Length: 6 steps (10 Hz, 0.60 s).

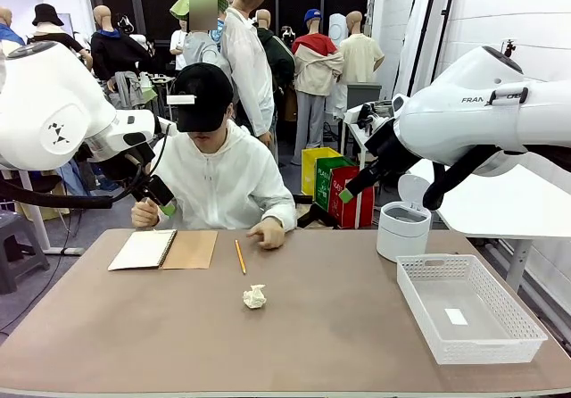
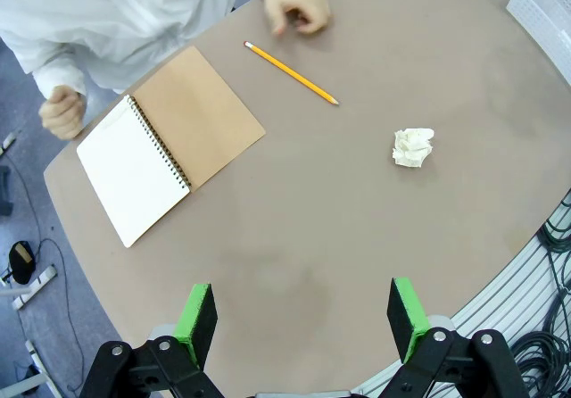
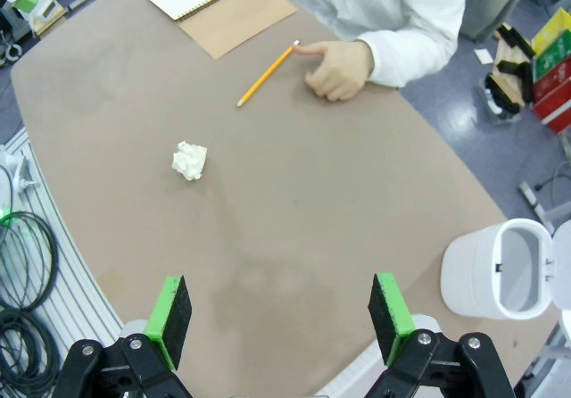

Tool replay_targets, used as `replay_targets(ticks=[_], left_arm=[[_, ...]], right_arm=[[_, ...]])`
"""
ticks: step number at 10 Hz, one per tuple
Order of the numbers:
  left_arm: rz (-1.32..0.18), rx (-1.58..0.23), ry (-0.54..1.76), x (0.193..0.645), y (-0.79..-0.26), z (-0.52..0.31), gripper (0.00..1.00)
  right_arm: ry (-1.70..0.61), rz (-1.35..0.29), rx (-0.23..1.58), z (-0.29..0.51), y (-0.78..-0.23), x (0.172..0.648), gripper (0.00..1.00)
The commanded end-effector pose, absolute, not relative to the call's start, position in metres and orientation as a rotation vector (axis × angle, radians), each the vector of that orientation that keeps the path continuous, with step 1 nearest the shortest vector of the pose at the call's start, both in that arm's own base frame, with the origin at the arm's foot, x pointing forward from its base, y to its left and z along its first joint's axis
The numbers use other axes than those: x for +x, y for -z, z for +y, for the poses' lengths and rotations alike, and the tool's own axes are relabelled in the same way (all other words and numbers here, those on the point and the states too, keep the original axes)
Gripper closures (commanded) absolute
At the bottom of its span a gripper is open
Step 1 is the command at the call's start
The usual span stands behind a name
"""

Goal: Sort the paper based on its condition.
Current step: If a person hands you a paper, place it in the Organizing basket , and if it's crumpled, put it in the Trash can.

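A crumpled white paper ball [image 1: 254, 297] lies alone near the middle of the brown table; it shows in the left wrist view [image 2: 413, 146] and the right wrist view [image 3: 189, 160]. My left gripper [image 1: 163, 200] hangs high over the table's far left, above the notebook. Its green pads [image 2: 198, 319] are wide apart and hold nothing, so the left gripper [image 2: 303, 319] is open. My right gripper [image 1: 350, 191] hovers high at the far right, near the white bin. The right gripper [image 3: 281, 318] is also open and empty.
A white mesh basket [image 1: 415, 304] stands at the right front with a small flat white piece [image 1: 456, 316] on its floor. A white lidded bin [image 1: 403, 230] is behind it. A notebook [image 1: 163, 249] and a pencil [image 1: 240, 256] lie before the seated person, whose hand [image 1: 268, 233] rests on the table.
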State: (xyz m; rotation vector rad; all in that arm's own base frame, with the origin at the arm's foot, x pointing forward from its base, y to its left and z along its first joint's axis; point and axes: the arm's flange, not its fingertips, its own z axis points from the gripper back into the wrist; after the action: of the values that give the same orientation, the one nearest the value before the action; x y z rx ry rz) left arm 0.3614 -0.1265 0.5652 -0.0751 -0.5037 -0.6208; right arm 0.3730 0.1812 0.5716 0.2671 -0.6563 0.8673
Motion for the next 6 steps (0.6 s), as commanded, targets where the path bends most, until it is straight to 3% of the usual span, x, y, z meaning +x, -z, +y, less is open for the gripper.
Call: replay_targets(ticks=[1,6], left_arm=[[-0.508,-0.077,0.62,0.3607,-0.5669,-0.1257,0.0],[-0.508,-0.077,0.62,0.3607,-0.5669,-0.1257,0.0]], right_arm=[[-0.868,-0.65,0.272,0.1811,-0.572,0.373,0.0],[-0.868,-0.65,0.272,0.1811,-0.572,0.373,0.0]])
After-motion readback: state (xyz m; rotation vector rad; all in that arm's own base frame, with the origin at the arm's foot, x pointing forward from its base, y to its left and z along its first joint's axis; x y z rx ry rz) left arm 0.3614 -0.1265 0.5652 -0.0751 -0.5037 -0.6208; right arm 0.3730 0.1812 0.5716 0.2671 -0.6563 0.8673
